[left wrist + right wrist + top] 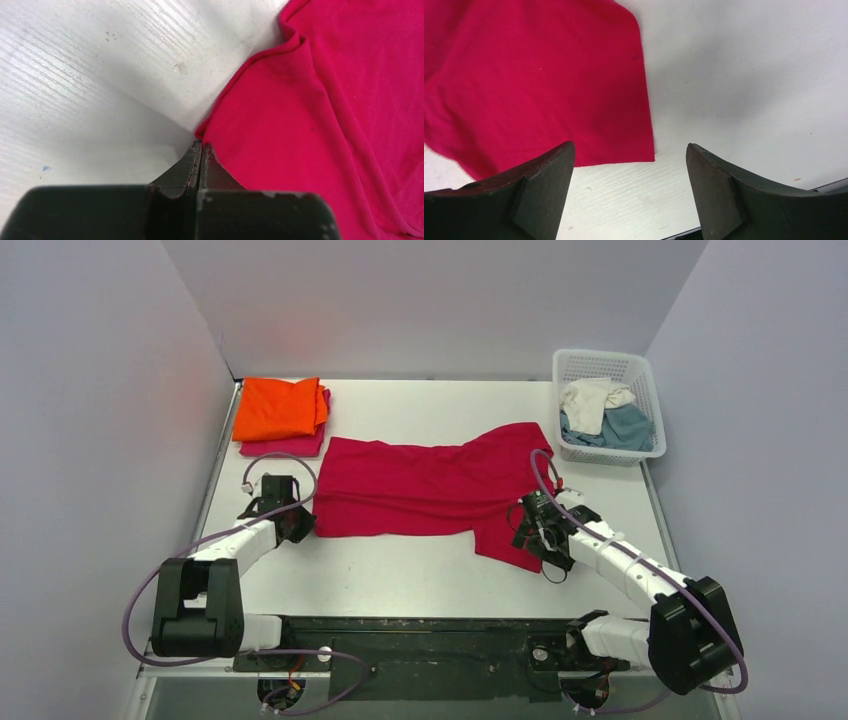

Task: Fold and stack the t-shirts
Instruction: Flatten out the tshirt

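Now, crimson shirt (420,490): spread on table (400,580), long axis left-right between both arms.
Left gripper (201,150): fingers together at its near-left corner.
Right gripper (629,152): fingers apart, sleeve (549,90) ahead-left.

The crimson red t-shirt (420,490) lies spread out, unfolded and lightly wrinkled, left of the white basket (600,362) and nearer than it. Its length runs sideways, with 1 sleeve pointing toward the basket and the other toward the near side. The orange t-shirt (278,408) is folded into a neat rectangle well left of the basket and level with it. It is stacked on the folded magenta pink t-shirt (285,447), whose near edge shows beneath. Inside the basket 2 shirts lie crumpled, the cream white t-shirt (590,400) partly over the teal blue t-shirt (625,427).
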`<state>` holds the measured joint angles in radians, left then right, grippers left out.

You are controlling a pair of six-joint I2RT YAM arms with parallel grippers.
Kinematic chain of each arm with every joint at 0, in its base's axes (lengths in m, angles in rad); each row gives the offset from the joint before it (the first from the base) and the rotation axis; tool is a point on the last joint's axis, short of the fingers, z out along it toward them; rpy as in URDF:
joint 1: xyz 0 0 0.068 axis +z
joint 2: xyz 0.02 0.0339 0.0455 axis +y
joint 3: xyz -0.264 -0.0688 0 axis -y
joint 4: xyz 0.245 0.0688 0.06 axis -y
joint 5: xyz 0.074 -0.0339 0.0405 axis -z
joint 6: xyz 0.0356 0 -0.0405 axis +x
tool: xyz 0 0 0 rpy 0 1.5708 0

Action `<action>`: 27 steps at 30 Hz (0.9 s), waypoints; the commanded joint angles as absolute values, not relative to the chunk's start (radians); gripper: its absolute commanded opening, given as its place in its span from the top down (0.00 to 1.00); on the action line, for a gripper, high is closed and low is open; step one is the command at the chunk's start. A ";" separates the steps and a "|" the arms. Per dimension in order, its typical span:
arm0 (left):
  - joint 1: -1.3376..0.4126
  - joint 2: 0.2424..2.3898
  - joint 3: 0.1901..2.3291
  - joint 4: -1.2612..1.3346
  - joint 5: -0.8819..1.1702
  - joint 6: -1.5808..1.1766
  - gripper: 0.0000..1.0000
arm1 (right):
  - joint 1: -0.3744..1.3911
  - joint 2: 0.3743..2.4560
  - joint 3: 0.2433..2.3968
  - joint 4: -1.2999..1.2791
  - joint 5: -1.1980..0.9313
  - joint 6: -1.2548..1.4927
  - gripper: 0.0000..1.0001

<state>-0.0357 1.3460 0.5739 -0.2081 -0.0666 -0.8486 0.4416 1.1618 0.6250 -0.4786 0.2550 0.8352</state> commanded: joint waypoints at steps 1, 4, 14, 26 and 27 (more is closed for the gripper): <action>-0.034 1.309 0.584 -0.232 -0.087 -0.826 1.00 | 0.446 1.227 0.642 -0.490 0.262 0.883 0.26; -0.035 1.308 0.585 -0.234 -0.086 -0.826 1.00 | 0.446 1.272 0.629 -0.430 0.218 0.880 0.31; -0.034 1.316 0.590 -0.240 -0.091 -0.830 1.00 | 0.446 1.371 0.580 -0.351 0.181 0.914 0.50; -0.035 1.242 0.645 -0.288 -0.087 -0.822 1.00 | 0.437 1.330 0.623 -0.307 0.220 0.882 1.00; -0.035 1.210 0.664 -0.294 -0.085 -0.827 1.00 | 0.436 1.291 0.661 -0.335 0.239 0.870 1.00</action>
<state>-0.0357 1.3006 0.5793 -0.2672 -0.0742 -0.8345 0.4397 1.3499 0.6113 -0.2897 0.2050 0.8928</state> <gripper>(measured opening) 0.020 0.009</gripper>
